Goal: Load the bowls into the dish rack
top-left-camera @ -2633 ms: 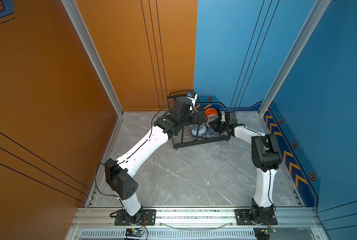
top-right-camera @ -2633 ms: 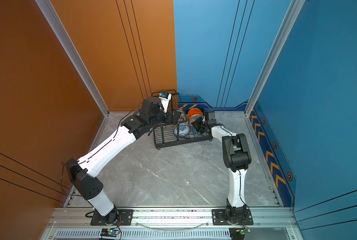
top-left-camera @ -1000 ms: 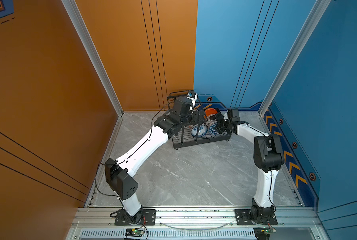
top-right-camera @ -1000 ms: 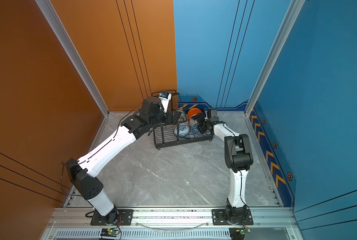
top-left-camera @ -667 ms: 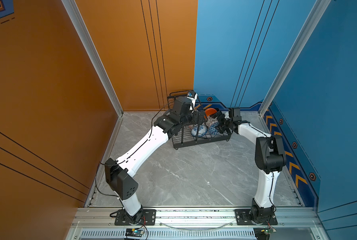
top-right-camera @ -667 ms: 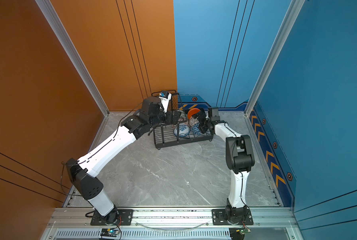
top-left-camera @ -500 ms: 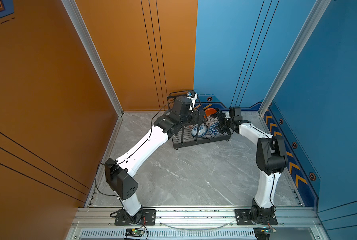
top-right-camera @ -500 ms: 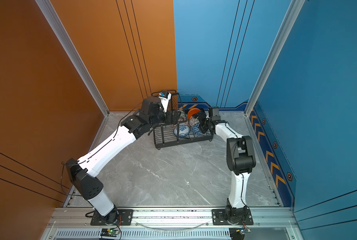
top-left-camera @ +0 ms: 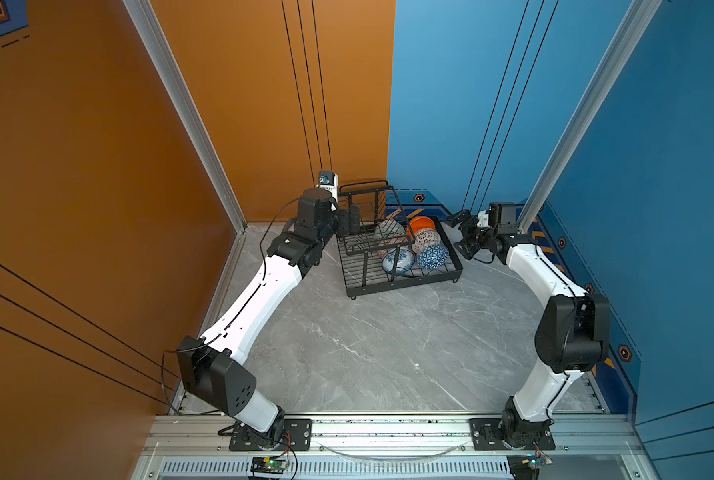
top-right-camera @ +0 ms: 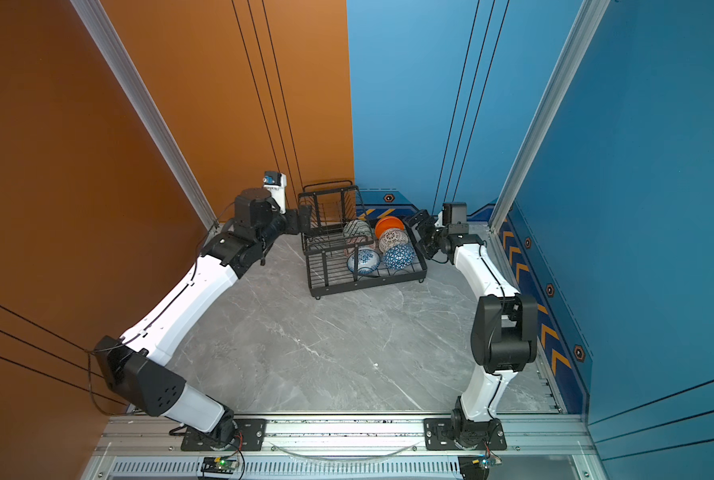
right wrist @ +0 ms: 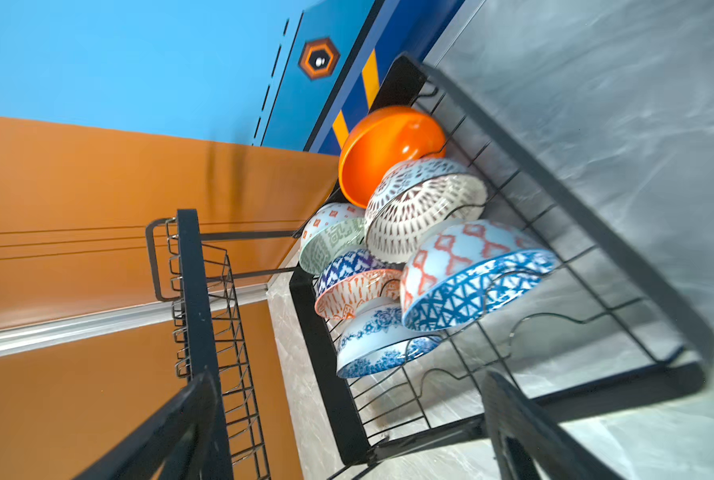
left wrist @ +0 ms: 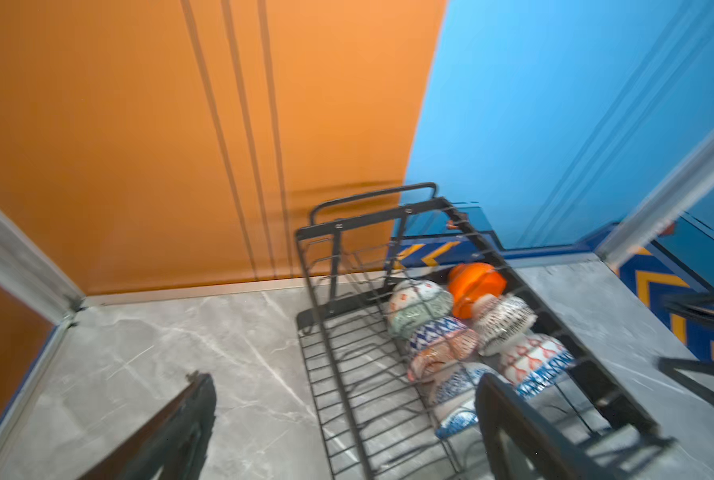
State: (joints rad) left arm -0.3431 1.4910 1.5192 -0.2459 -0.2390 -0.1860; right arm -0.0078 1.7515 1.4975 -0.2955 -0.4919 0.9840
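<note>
Both arms draw back from the dish rack (top-left-camera: 405, 285). The right gripper (top-left-camera: 457, 236), over the bowls (top-left-camera: 426, 241) seconds earlier, now hangs just outside the rack's right wall, clear of it. The left gripper (top-left-camera: 349, 219), earlier reaching across the upper tier (top-left-camera: 367, 208), now sits at that tier's left side. The bowls, partly covered before, now show uncovered in both top views.

dish rack (left wrist: 371, 217) and bowls (left wrist: 504, 320) motion-blurred, left tool (left wrist: 342, 376) cut off at edge
</note>
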